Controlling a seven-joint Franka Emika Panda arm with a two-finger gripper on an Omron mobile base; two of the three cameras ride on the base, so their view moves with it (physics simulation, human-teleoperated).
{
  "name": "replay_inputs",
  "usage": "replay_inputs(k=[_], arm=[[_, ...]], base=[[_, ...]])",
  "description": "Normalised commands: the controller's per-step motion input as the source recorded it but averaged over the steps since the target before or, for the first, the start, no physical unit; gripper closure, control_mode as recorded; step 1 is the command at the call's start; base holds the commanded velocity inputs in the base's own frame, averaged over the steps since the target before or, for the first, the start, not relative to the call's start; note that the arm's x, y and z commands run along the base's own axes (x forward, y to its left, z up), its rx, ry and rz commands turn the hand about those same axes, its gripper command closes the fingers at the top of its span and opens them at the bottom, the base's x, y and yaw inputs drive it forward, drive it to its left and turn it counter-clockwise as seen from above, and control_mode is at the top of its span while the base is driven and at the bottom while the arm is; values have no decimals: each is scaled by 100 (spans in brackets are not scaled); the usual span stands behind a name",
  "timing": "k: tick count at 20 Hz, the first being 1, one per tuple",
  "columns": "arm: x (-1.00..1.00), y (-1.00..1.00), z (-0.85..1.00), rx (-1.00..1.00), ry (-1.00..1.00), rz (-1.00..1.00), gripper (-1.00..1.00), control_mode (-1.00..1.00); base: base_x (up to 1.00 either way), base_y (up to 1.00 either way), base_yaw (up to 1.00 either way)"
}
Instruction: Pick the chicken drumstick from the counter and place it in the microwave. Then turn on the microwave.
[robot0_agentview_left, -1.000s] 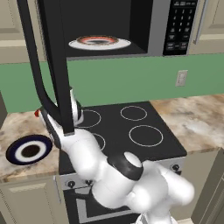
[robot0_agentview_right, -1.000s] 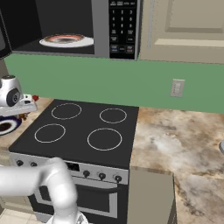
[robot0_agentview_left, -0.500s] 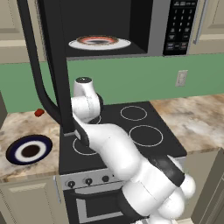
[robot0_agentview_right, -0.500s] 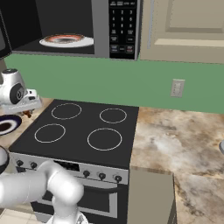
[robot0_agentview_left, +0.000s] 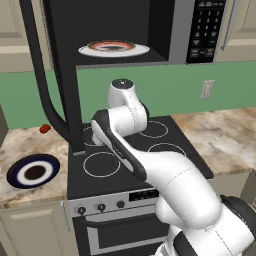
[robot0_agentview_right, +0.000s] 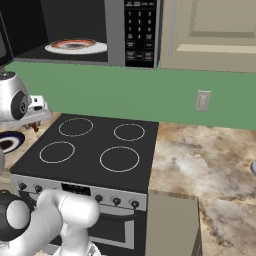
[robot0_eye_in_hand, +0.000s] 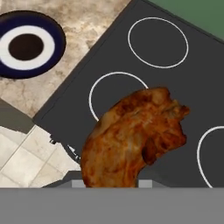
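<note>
Swinging up and rightward since a second ago, the arm now stands over the stove with the chicken drumstick carried in the gripper.

Nearest the hand camera, the drumstick hangs close under the lens, its lower end cut off at the bottom of the view; the grey fingertips show on either side of that end, so the clamp on the meat is seen directly. In the base views the gripper itself is hard to make out behind the white arm links. Below and beyond lie the white burner rings, then the counter with a blue-and-white plate on it. Farther up, the microwave stands with its door open, holding a white plate; a small red object sits on the counter by the wall.
</note>
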Motion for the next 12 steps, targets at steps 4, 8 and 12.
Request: replay_inputs(k=[4, 8, 12], arm=[[-67, -36, 57, 0, -16, -1, 100, -100], [-54, -21, 68, 0, -13, -2, 100, -100], [-29, -13, 82, 0, -13, -2, 100, -100]], base=[[0, 0, 0], [0, 0, 0], [0, 0, 0]])
